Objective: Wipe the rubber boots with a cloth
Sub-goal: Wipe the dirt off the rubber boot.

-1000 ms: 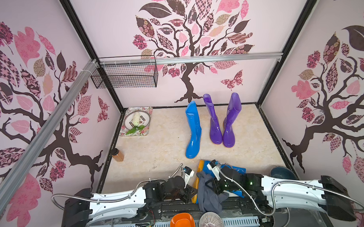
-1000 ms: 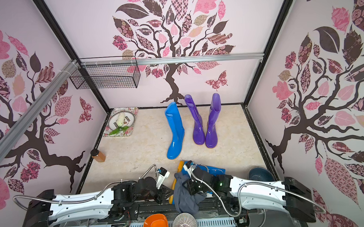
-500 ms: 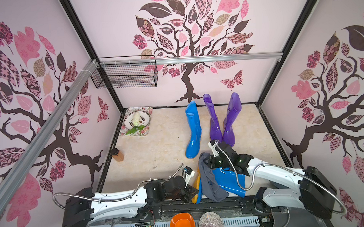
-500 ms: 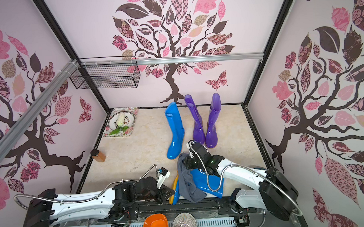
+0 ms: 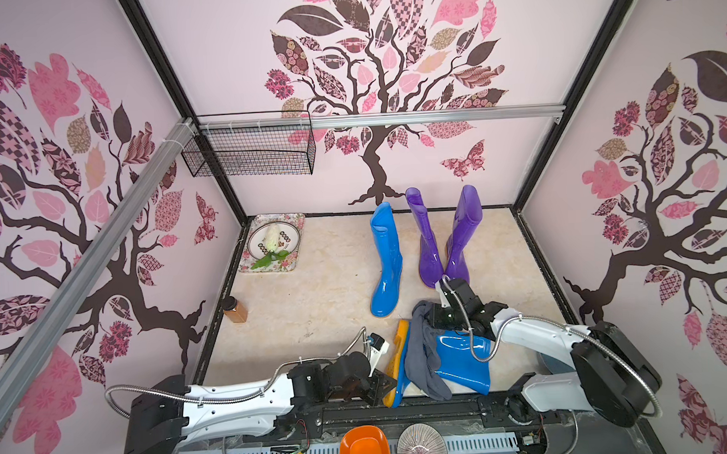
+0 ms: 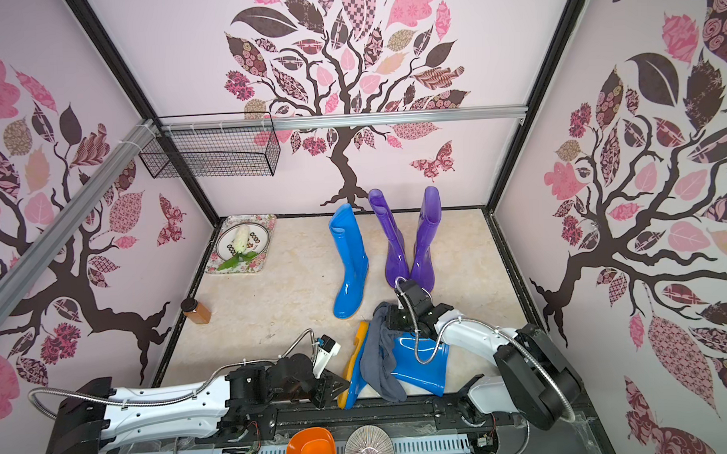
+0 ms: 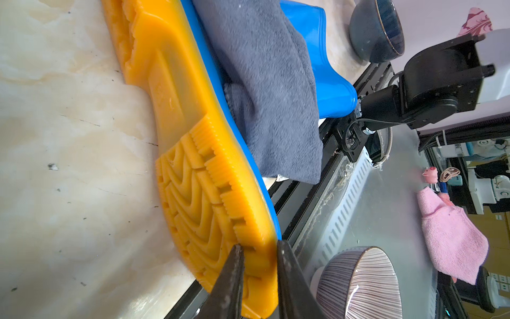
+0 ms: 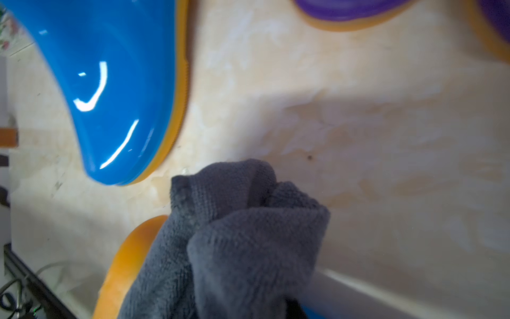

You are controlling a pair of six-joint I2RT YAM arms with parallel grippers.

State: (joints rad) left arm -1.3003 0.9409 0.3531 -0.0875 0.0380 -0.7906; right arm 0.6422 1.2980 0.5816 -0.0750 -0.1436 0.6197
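- Marbled beige floor (image 5: 322, 287), tree-patterned walls all round.
- Left gripper (image 7: 258, 248) is clamped on the orange sole edge of the lying blue boot (image 5: 462, 362).
- Right gripper (image 5: 439, 317) pinches the cloth (image 5: 424, 359), which drapes across that boot.
- Standing blue boot (image 5: 386, 269) and purple boots (image 5: 427, 242) are upright behind it.

Grey cloth (image 5: 425, 352) over the blue boot (image 5: 462, 359) on its side
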